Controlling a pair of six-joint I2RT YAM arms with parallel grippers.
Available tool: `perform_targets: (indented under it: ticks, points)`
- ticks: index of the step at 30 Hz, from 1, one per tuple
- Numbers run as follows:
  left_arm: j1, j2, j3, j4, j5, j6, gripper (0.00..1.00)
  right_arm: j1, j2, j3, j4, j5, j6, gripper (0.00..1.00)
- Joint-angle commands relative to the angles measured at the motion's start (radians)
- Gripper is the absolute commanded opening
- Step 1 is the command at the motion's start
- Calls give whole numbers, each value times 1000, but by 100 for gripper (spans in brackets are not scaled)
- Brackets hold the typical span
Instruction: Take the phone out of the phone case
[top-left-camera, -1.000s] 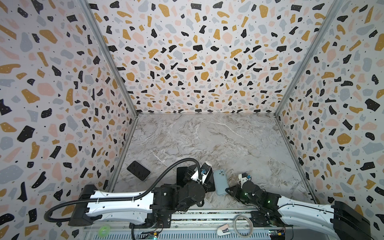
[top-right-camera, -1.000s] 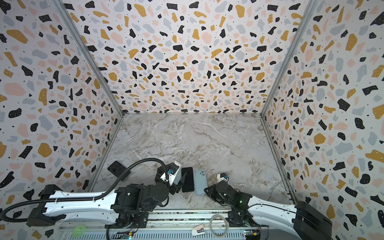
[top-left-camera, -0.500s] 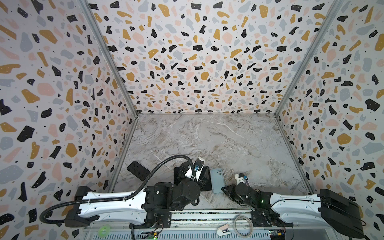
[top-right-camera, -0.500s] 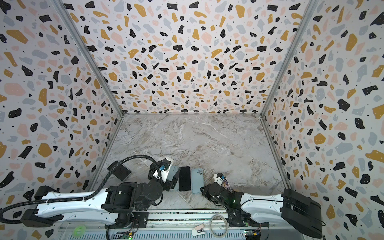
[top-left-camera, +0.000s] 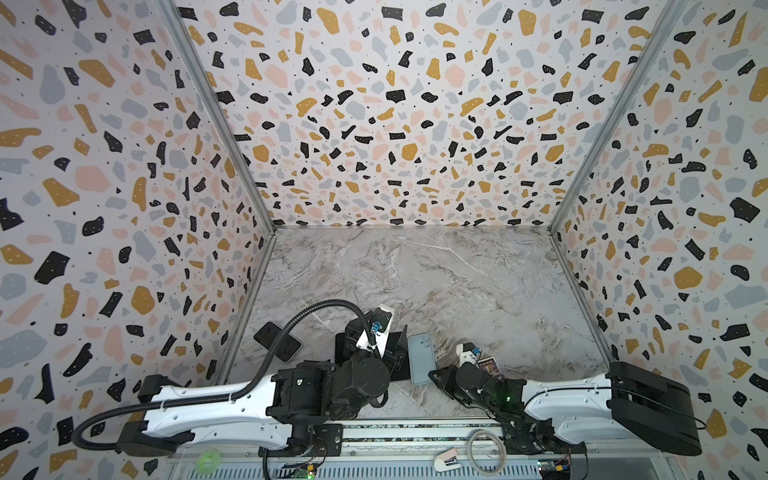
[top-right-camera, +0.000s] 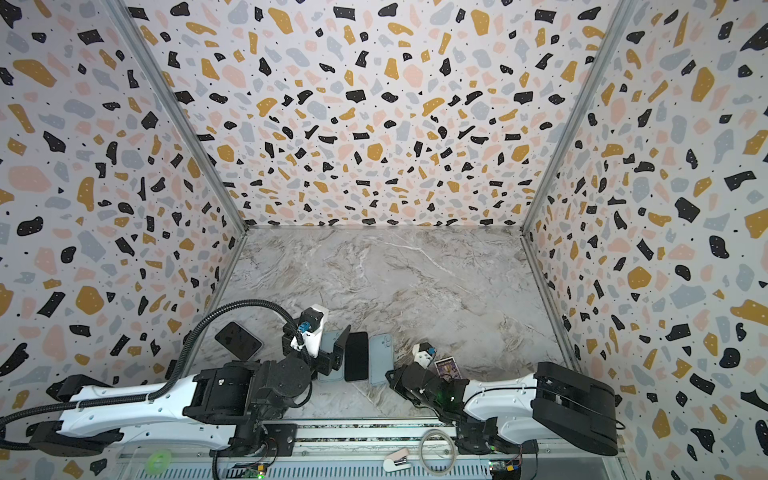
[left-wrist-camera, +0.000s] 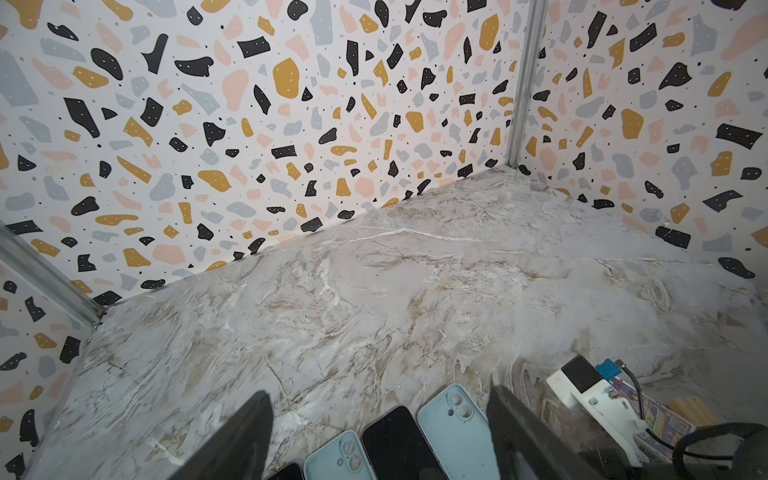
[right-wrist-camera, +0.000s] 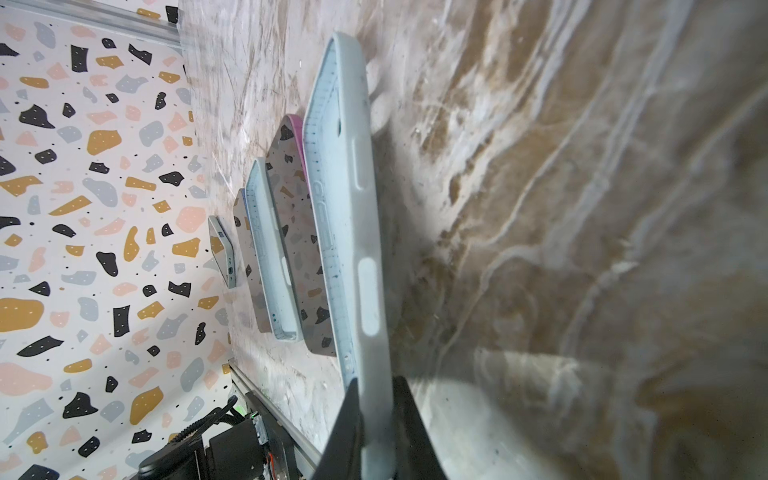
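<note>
A pale blue phone case (top-left-camera: 422, 359) (top-right-camera: 380, 358) lies open side up at the front of the marble floor. My right gripper (right-wrist-camera: 376, 380) (top-right-camera: 392, 380) is shut on its near end, and the case (right-wrist-camera: 365, 249) is nearly flat. No phone sits inside it. To its left lie a black phone (top-right-camera: 356, 356) (left-wrist-camera: 399, 440), screen up, and a second pale blue case (top-right-camera: 332, 353) (left-wrist-camera: 336, 457). My left gripper (left-wrist-camera: 379, 390) (top-right-camera: 332, 345) hovers open over these, holding nothing.
Another black phone (top-left-camera: 277, 341) (top-right-camera: 239, 340) rests by the left wall. A small printed card (top-left-camera: 488, 368) (top-right-camera: 446, 368) lies just right of my right wrist. A metal rail (top-left-camera: 415, 432) with a cable loop runs along the front edge. Patterned walls close three sides.
My left gripper has drawn back to the left and opened a little wider. My right gripper has shifted the pale blue case slightly left while keeping its hold.
</note>
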Motion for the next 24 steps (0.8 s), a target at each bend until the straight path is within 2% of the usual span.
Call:
perform_targets:
  ticks: [1, 13, 24]
  points:
    - [5, -11, 30, -13, -25, -19, 83, -4, 4, 23, 27, 18, 3, 0]
    - [3, -14, 23, -19, -26, -27, 83, -67, 42, 50, 54, -23, -47, 0]
    - [5, -15, 30, -61, -45, -91, 85, -69, 86, 76, 57, -59, -60, 0]
